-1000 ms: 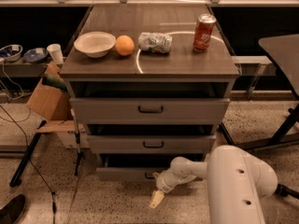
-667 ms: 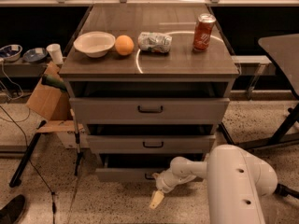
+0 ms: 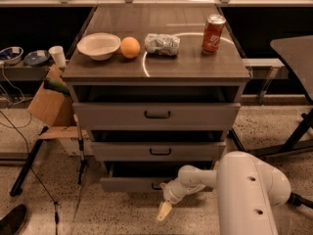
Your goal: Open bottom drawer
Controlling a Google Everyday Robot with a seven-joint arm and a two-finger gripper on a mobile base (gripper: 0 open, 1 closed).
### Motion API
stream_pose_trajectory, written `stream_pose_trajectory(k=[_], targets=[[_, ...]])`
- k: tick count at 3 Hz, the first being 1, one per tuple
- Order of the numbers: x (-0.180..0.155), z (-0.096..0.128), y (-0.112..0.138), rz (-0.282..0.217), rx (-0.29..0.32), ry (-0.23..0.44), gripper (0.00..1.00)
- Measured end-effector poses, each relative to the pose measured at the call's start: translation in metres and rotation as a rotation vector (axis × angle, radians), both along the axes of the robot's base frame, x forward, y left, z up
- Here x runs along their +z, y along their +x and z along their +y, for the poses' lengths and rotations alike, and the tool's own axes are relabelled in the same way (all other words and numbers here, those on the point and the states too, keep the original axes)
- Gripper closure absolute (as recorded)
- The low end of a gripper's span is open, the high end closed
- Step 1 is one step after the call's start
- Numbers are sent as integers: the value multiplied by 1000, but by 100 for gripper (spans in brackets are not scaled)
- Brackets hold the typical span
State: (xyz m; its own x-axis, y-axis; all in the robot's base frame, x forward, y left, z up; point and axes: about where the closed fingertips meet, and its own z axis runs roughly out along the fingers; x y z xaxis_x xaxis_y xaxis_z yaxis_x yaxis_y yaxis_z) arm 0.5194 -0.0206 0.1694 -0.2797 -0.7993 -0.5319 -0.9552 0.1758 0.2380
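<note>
Camera view, looking down on a grey cabinet (image 3: 195, 70) of three drawers. Lowest of them, the bottom drawer (image 3: 128, 184), near the speckled floor (image 3: 122, 217), with a dark gap showing above its low flat front; small dark centre handle partly covered by the wrist of the white arm (image 3: 249, 195). Reaching in from the lower right, the gripper (image 3: 164, 211), hanging just below and in front of that drawer front, close to the handle. The claw is released; whether touching the handle: cannot tell. Above, the middle drawer (image 3: 159, 151) and the taller top drawer (image 3: 156, 114), each with a dark handle. On the cabinet top, left to right: a white bowl (image 3: 99, 45), an orange (image 3: 130, 47) just beside it, a crumpled silvery packet (image 3: 162, 44) and an upright red can (image 3: 213, 34). Printing on can and packet too small to read; no brand legible. Left of the cabinet, a cardboard box (image 3: 49, 104) and a white cup (image 3: 57, 56).
</note>
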Motion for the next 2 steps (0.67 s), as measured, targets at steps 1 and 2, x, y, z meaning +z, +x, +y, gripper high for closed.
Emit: stream_pose_trajectory(k=[1,2], targets=[[0,-1,-9,15,21,1,0],[2,-1,-9,15,21,1,0]])
